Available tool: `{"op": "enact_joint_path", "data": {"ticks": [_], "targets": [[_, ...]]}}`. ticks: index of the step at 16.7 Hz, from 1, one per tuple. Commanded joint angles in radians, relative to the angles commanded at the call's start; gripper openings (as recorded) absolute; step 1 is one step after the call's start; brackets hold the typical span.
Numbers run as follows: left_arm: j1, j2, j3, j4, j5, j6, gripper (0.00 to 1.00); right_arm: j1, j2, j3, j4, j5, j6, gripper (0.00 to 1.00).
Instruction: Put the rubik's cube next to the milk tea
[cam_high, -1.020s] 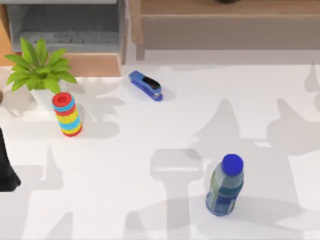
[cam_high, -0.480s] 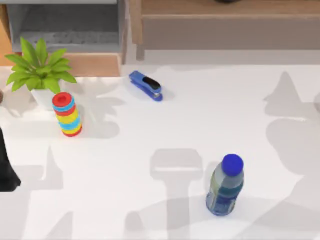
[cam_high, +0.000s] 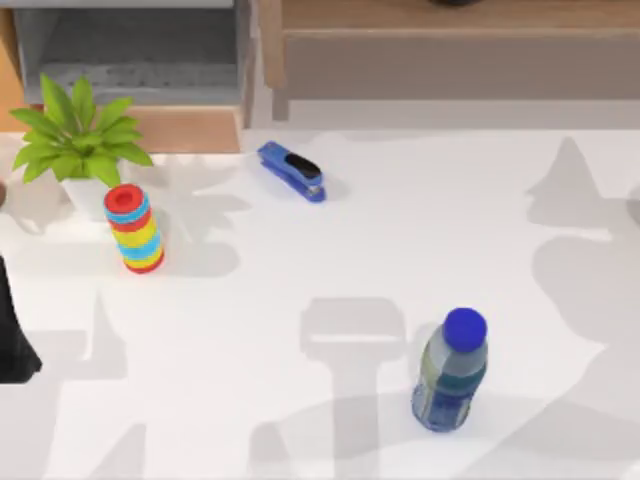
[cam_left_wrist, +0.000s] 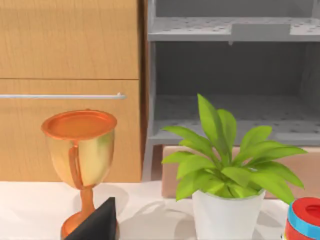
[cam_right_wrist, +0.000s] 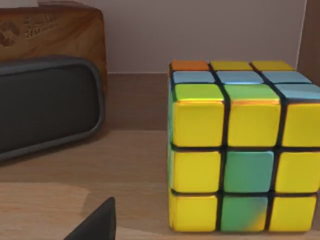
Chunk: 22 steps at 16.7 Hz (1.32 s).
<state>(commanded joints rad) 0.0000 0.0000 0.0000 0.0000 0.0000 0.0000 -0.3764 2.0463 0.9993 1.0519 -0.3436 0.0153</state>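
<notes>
The milk tea (cam_high: 450, 372), a clear-bluish bottle with a blue cap, stands upright on the white table (cam_high: 300, 270) at the front right. In the right wrist view the rubik's cube (cam_right_wrist: 244, 150) sits close ahead on a wooden surface (cam_right_wrist: 125, 165), with mostly yellow squares and some green facing the camera. A dark part of my right gripper (cam_right_wrist: 95, 225) shows at that view's edge, apart from the cube. My left arm (cam_high: 12, 340) is parked at the table's left edge, with a dark part of its gripper (cam_left_wrist: 95, 224) in the left wrist view.
A potted plant (cam_high: 75, 140), a stack of red, yellow and blue rings (cam_high: 133, 228) and a blue stapler (cam_high: 292, 170) stand at the back left. A copper trophy cup (cam_left_wrist: 80, 150) is beside the plant. A dark rounded box (cam_right_wrist: 45, 105) and a wooden block (cam_right_wrist: 50, 30) sit beside the cube.
The arm shadows on the table's right side have shifted toward the right edge. The bottle and the other objects on the table have not moved.
</notes>
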Motion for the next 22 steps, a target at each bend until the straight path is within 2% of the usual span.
{"op": "enact_joint_path", "data": {"ticks": [8,14,22], "targets": [[0.0,0.0,0.0,0.0,0.0,0.0,1.0,0.035,0.123,0.227,-0.099,0.037,0.0,1.0],[0.0,0.0,0.0,0.0,0.0,0.0,1.0,0.038,0.149,0.247,-0.098,0.04,-0.001,1.0],[0.0,0.0,0.0,0.0,0.0,0.0,1.0,0.038,0.149,0.247,-0.098,0.04,-0.001,0.4]]}}
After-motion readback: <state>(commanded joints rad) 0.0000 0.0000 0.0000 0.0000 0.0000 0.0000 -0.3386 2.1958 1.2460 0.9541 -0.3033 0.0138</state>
